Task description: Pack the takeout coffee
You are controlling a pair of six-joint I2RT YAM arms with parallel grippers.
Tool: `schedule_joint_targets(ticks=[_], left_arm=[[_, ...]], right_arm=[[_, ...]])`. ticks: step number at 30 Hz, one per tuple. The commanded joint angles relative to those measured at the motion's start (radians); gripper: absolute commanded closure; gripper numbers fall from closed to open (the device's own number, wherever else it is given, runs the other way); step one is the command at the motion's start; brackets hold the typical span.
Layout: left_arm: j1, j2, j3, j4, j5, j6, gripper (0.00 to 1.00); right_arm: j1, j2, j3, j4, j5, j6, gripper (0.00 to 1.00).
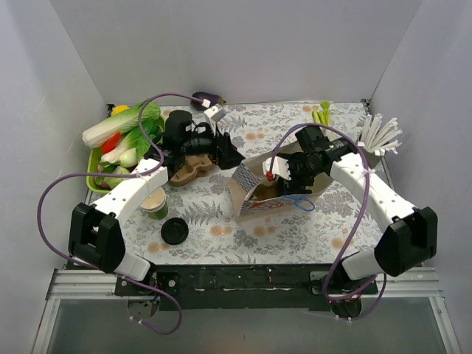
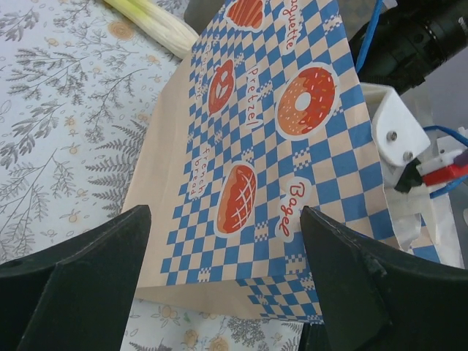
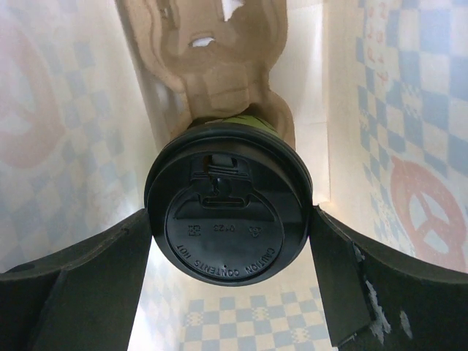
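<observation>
Hovering spread and empty, the left gripper (image 2: pixel 225 213) is facing the paper bag (image 2: pixel 241 146), likely ready to steady it. Inside, the coffee (image 3: pixel 228 223) is sitting in a cardboard tray (image 3: pixel 219 66), with the right gripper (image 3: pixel 231 216) flanking its lid; I cannot tell whether it is gripping or has released.

Bright, even light and soft shadows from overhead; inside the paper bag (image 3: pixel 66 146) everything looks hazy.

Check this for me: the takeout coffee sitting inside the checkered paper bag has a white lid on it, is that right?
Not quite. The takeout coffee inside the checkered paper bag has a black lid on it, not a white one. The right wrist view shows this.
</observation>
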Motion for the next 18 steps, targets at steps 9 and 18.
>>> schedule_joint_targets(ticks=[9, 18], left_arm=[[0.112, -0.018, 0.102, -0.132, 0.018, 0.074, 0.16], [0.116, -0.066, 0.110, -0.192, -0.030, 0.117, 0.15]], right_arm=[[-0.094, 0.221, 0.250, -0.277, -0.141, -0.139, 0.99], [-0.095, 0.207, 0.172, -0.200, -0.155, -0.158, 0.99]])
